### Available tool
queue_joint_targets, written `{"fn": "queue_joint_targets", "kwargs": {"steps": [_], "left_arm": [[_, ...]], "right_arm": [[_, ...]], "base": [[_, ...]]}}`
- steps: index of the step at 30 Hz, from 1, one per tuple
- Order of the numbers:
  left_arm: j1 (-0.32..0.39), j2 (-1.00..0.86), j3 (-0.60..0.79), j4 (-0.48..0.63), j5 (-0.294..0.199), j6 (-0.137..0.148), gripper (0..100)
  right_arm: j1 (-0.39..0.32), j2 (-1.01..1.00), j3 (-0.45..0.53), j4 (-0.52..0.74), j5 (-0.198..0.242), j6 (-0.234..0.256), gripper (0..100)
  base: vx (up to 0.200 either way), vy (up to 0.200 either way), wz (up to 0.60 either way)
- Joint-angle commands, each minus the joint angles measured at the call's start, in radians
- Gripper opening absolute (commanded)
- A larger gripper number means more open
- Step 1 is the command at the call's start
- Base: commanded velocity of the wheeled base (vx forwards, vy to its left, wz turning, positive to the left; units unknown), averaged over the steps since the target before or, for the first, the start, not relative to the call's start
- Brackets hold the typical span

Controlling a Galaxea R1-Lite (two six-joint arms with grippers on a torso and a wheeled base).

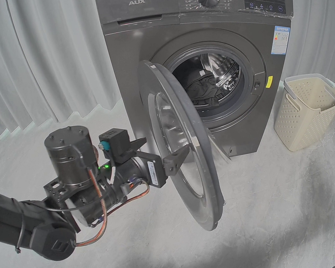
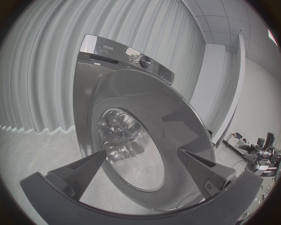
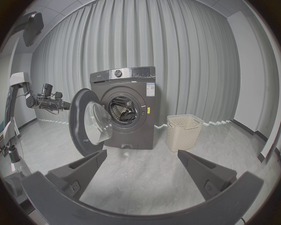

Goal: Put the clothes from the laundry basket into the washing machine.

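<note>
The grey washing machine (image 1: 201,23) stands with its round door (image 1: 186,150) swung wide open. Dark clothes (image 1: 204,87) lie in the drum. The cream laundry basket (image 1: 307,109) stands on the floor beside the machine, and what I see of its inside holds no clothes. My left gripper (image 1: 167,142) is open at the door's outer face, one fingertip at the rim. The left wrist view has the door (image 2: 164,123) just ahead of the open left gripper (image 2: 142,150). My right gripper (image 3: 142,151) hangs open and holds nothing, well back from the machine (image 3: 128,108), the clothes (image 3: 127,115) and the basket (image 3: 183,131).
Pale curtains (image 1: 39,56) hang behind the machine. Bare grey floor (image 1: 270,208) stretches in front of the machine and basket. The open door juts out over the floor between my left arm and the drum opening.
</note>
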Motion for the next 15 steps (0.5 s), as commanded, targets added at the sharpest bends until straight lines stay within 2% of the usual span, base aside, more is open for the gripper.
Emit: {"fn": "queue_joint_targets", "kwargs": {"steps": [1, 8, 11, 12, 15], "left_arm": [[-0.021, 0.150, -0.118, -0.006, 0.002, -0.001, 100], [-0.025, 0.260, -0.281, -0.005, 0.000, -0.005, 100], [-0.025, 0.304, -0.351, -0.005, 0.000, -0.033, 100], [-0.027, 0.335, -0.399, 0.003, 0.002, -0.051, 100], [-0.027, 0.400, -0.499, 0.006, 0.003, -0.074, 100]], "right_arm": [[0.000, -0.016, 0.018, 0.000, 0.000, 0.000, 100], [0.000, -0.016, 0.018, 0.000, 0.000, 0.000, 100], [0.000, -0.016, 0.018, 0.000, 0.000, -0.002, 100], [0.000, -0.016, 0.018, 0.000, 0.000, -0.002, 100], [0.000, -0.016, 0.018, 0.000, 0.000, -0.002, 100]], "base": [[0.000, 0.000, 0.00], [0.000, 0.000, 0.00], [0.000, 0.000, 0.00], [0.000, 0.000, 0.00], [0.000, 0.000, 0.00]]}}
